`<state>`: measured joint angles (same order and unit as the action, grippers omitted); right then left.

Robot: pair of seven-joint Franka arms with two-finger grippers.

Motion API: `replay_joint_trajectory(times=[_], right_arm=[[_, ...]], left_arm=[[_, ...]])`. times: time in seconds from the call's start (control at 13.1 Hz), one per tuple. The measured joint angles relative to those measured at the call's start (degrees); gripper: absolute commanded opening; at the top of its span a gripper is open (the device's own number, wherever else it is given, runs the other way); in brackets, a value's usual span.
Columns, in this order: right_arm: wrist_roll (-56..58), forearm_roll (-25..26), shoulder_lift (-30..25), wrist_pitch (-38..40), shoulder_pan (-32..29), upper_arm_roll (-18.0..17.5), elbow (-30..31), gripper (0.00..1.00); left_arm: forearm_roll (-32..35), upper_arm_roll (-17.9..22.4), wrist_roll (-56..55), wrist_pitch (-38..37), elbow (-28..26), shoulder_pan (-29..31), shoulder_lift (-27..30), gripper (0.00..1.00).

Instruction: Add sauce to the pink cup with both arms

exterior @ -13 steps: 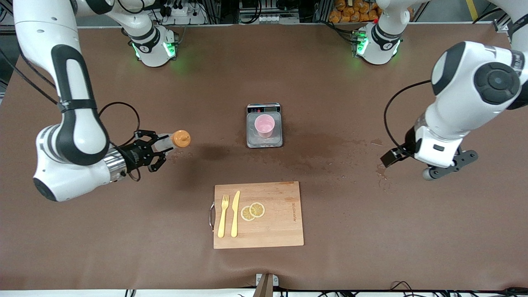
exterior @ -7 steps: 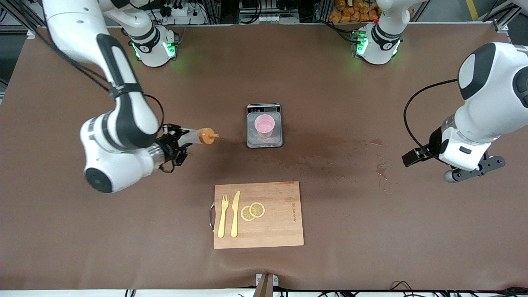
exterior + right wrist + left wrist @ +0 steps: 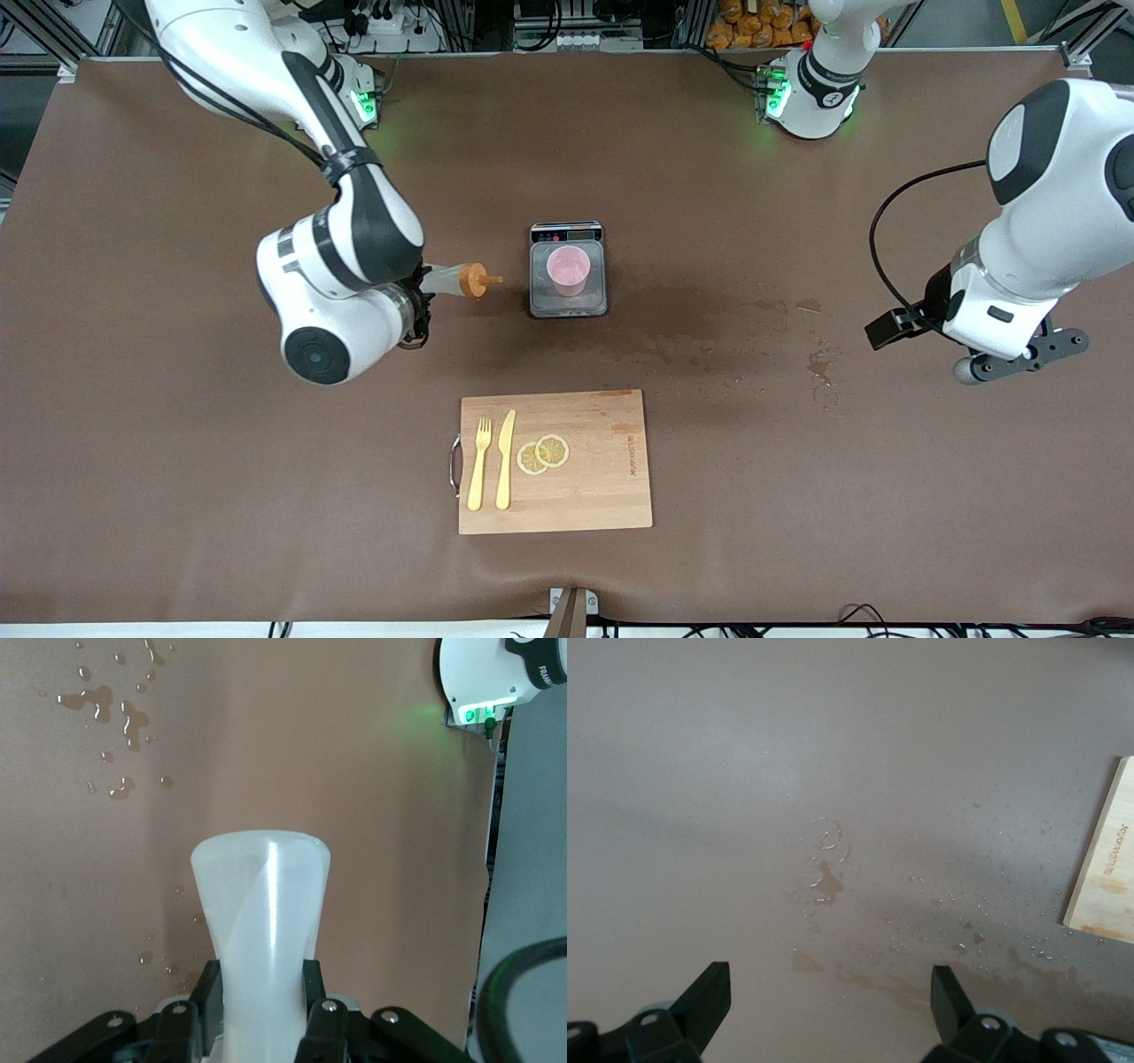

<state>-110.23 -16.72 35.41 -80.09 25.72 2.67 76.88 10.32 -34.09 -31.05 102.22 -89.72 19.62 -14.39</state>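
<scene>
**Nearly at the cup: bottle tipped, nozzle short of rim**

Nearest the front cam: wooden board [image 3: 602, 496], flat, pale grain, w/ a yellow plastic fork [image 3: 478, 465], knife [image 3: 505, 459] and two lemon slices [image 3: 542, 454] on it. Farther back, mid-table: grey scale [image 3: 568, 306] w/ the pink cup [image 3: 567, 270] upright on its plate, smooth, slightly tapered, looks empty as far as I can tell.

Right gripper [image 3: 266, 1028] is clamped on the bottle [image 3: 461, 280], held roughly horizontal over bare table beside the scale, toward the right arm's end. Orange nozzle points at the cup but is apart from it, not over the rim. Body is soft translucent plastic; right wrist view shows it pinched in where the pads bite.

Left gripper [image 3: 828, 1014] hangs w/ fingers spread wide, holding nothing, over wet splotches [image 3: 819, 363] near the left arm's end; arm waits.

Risks, my read:
- Squeeze bottle + firm grip = sauce may dribble onto cloth or scale before nozzle clears the rim.
- Cup is light, no one steadying it; a nozzle bump could tip it off the plate.
- Soft walls may slip or rotate in the pads while tilted.
- Brown cloth [image 3: 177, 487] is already wet near the scale, so the mess spreads easily.
</scene>
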Motion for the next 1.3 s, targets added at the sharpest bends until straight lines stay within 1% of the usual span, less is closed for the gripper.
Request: replay_joint_trajectory(times=[0.38,0.54,0.61,0.77,1.0,1.15,1.23,1.3], right_arm=[[-6.75,4.71,0.27,1.11,5.02,-0.02,0.01,0.41],[-9.15,6.42,0.62,1.84,6.92,-0.02,0.01,0.41],[-9.92,6.88,0.74,2.37,7.44,-0.02,0.01,0.41],[-10.78,8.20,0.80,4.28,7.67,-0.01,-0.02,0.41],[-12.44,12.04,0.82,6.75,8.14,-0.01,-0.76,0.42],[-13.36,13.93,0.89,9.28,8.70,-0.01,-2.68,0.43],[-13.58,14.23,0.88,10.52,8.71,0.01,-3.82,0.43],[-13.71,14.45,0.89,11.50,8.71,0.01,-4.70,0.42]], left_arm=[[-0.23,0.00,6.71,-0.60,0.45,1.84,3.02,1.00],[-0.94,0.70,8.52,-0.74,0.51,1.69,3.89,1.00],[-1.18,2.71,9.50,-0.85,0.51,0.05,4.42,1.00],[-2.21,9.32,11.79,-1.10,0.45,-5.21,5.57,1.00],[-7.06,16.86,13.86,-1.32,-0.67,-9.46,8.17,1.00],[-7.47,24.26,14.59,-1.80,-1.16,-16.04,9.78,1.00],[-7.50,26.77,15.28,-2.13,-1.26,-18.51,10.31,1.00],[-7.51,27.92,15.81,-2.38,-1.29,-19.68,10.77,1.00]])
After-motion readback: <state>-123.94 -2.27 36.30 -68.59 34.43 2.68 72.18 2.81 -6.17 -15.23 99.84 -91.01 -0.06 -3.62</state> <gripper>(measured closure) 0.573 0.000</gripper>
